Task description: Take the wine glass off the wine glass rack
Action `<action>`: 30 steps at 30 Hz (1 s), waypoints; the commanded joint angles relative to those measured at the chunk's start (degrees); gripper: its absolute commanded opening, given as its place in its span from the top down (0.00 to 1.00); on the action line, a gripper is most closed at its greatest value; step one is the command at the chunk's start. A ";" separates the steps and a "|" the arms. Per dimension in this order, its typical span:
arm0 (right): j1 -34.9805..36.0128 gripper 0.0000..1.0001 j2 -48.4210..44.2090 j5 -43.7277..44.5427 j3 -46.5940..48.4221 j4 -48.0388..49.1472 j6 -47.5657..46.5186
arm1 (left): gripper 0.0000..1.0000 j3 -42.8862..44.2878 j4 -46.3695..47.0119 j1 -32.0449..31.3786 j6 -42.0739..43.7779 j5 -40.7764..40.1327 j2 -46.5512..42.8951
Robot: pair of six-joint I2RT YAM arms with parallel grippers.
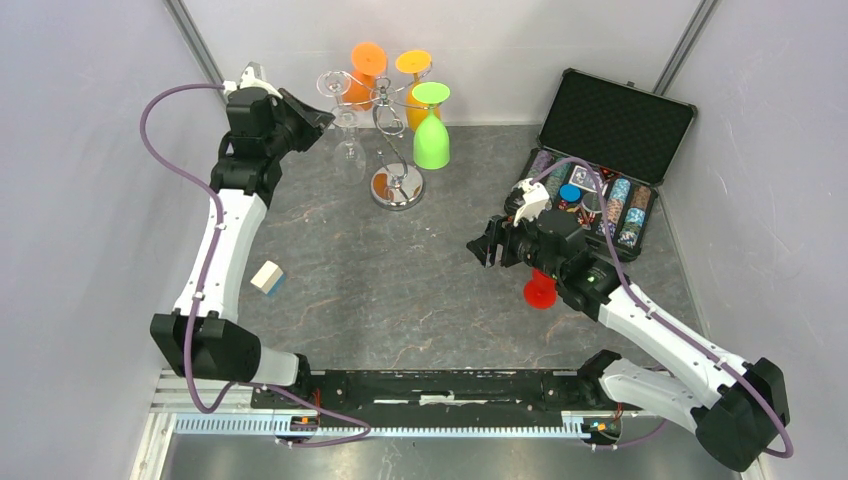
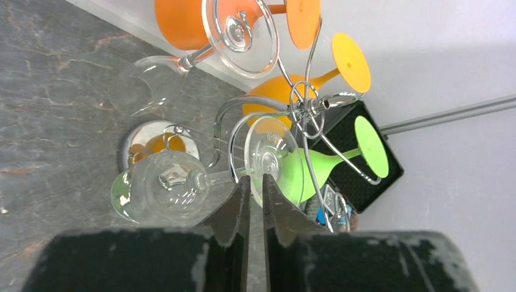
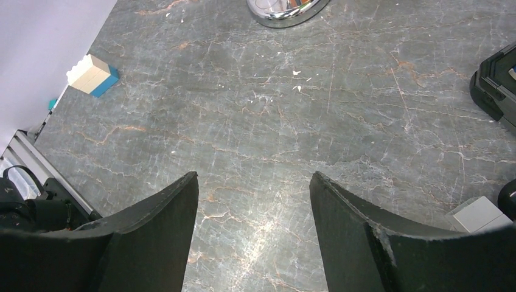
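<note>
Your left claw (image 2: 257,177) is squeezed down to a thin slit. Its tips sit right at the lower rim of the foot of a clear wine glass (image 2: 164,185). From the wrist view you cannot tell whether that rim is caught between the fingers or only sits behind them.

That wine glass hangs upside down on the left side of the wine glass rack (image 1: 396,130), with its bowl clear of the table (image 1: 400,290). A second clear glass (image 2: 243,33) hangs just beside it. Two orange glasses (image 1: 365,70) hang at the back, and a green glass (image 1: 431,130) hangs on the rack's right side. The rack's round silver base stands on the table towards the far wall.

Your right claw (image 3: 254,176) is spread wide with nothing between its fingers, hovering over the table well apart from the rack. Under that arm you can see a red glass (image 1: 540,291) on the table, partly hidden. It is near an open black case (image 1: 615,120) holding poker chips. A white and blue block (image 1: 268,278) lies beside your left arm.
</note>
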 commanded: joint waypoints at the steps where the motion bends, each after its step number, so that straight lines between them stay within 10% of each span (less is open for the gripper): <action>1: -0.08 0.28 -0.05 1.09 -0.29 1.85 0.45 | 0.83 -1.49 7.59 0.16 -7.02 3.78 -0.82; 19: -0.08 0.29 -0.47 1.23 -1.59 1.86 0.32 | 0.76 -9.50 20.47 0.16 -22.60 6.74 0.99; 30: -0.08 0.29 -1.08 1.29 -1.79 1.81 0.79 | 0.98 -9.31 20.22 0.16 -20.18 6.44 -1.45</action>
